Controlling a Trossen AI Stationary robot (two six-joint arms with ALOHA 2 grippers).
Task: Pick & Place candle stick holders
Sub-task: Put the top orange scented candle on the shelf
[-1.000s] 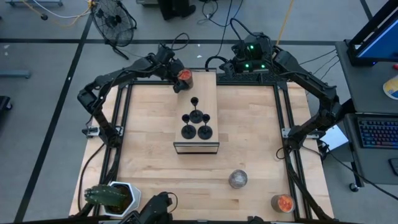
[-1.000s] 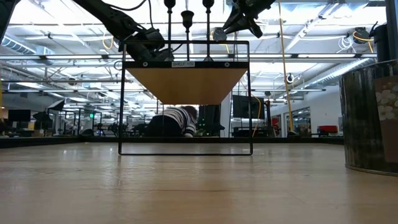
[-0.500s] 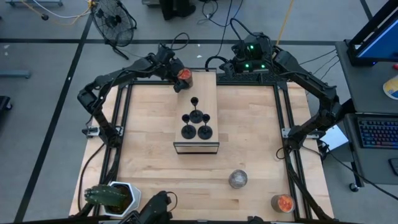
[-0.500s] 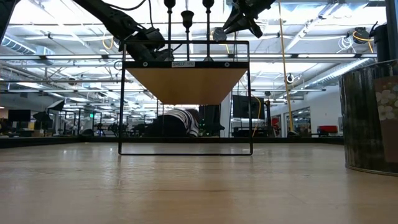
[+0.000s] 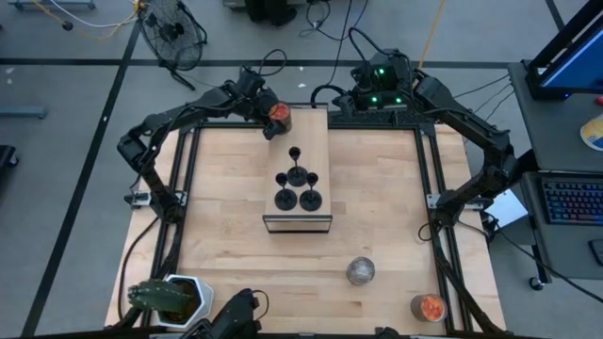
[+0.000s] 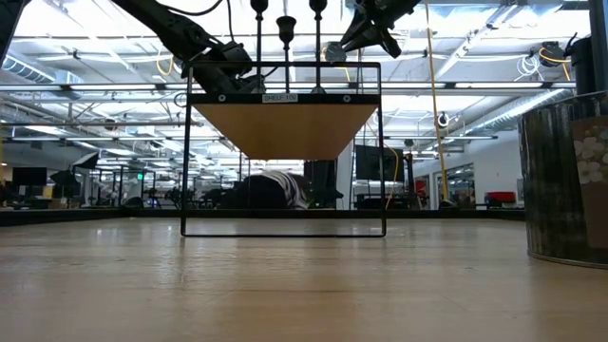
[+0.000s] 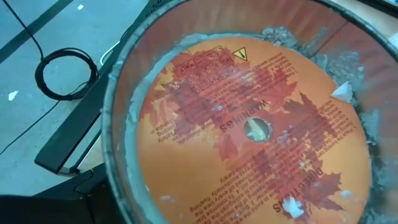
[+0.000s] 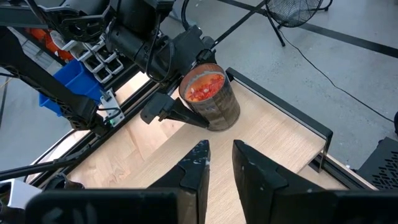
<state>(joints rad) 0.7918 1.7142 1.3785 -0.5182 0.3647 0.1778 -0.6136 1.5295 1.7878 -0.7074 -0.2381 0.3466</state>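
Several small black candle stick holders [image 5: 297, 179] stand on their round bases on the raised wooden shelf [image 5: 320, 141] at the table's middle. Their stems show above the shelf in the low view [image 6: 286, 38]. My left gripper [image 5: 267, 115] is at the shelf's far left corner, open around a glass jar with orange contents [image 5: 280, 115]. The jar fills the left wrist view [image 7: 249, 124]. My right gripper [image 5: 350, 99] hangs by the shelf's far right corner, slightly open and empty [image 8: 221, 163], away from the holders. My left gripper is open around the glass jar's side wall [image 8: 200, 113], coming at a slant from the table's left. One finger [image 8: 177, 115] lies along the jar's lower wall and the jar hides the other. The jar stands upright at the shelf's corner; I cannot tell whether its bottom rests there.
A round silvery jar [image 5: 360, 271] and a second orange-filled glass jar [image 5: 428, 307] stand near the table's near right. A cactus in a white pot [image 5: 170, 297] sits at the near left corner. A person in striped clothing [image 6: 275, 185] is behind the table.
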